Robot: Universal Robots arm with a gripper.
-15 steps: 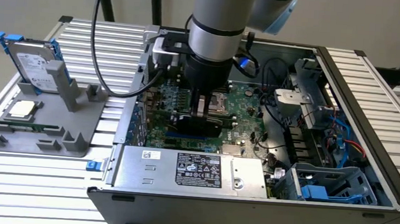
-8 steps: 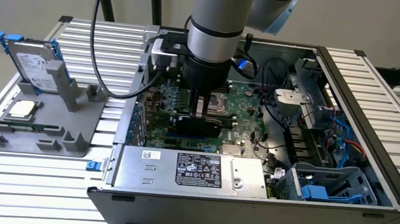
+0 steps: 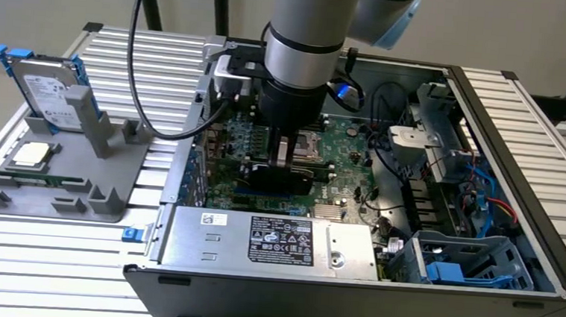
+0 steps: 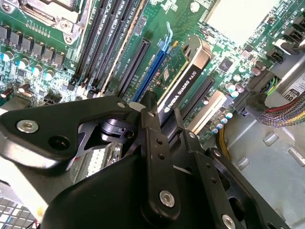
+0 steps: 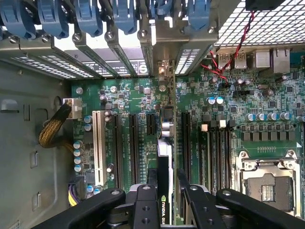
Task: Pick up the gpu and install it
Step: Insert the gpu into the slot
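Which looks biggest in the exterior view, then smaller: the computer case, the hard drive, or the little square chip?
1. The computer case, by far the biggest.
2. The hard drive, standing in the grey holder.
3. The square chip, the smallest.
The last two sit similarly far from the camera, so that order seems fair.

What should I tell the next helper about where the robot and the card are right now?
Gripper: shut on the gpu, holding it edge-on by its upper edge inside the open computer case.
Gpu: above the motherboard, lined up along the slots; in the exterior view it sits under the arm, mid-board. Whether it is seated in a slot cannot be told.
Done: gpu picked up and carried into the case.
Left: seating not confirmed; gripper not yet released.
On the holder at the exterior view's left: the hard drive and CPU chip, untouched.
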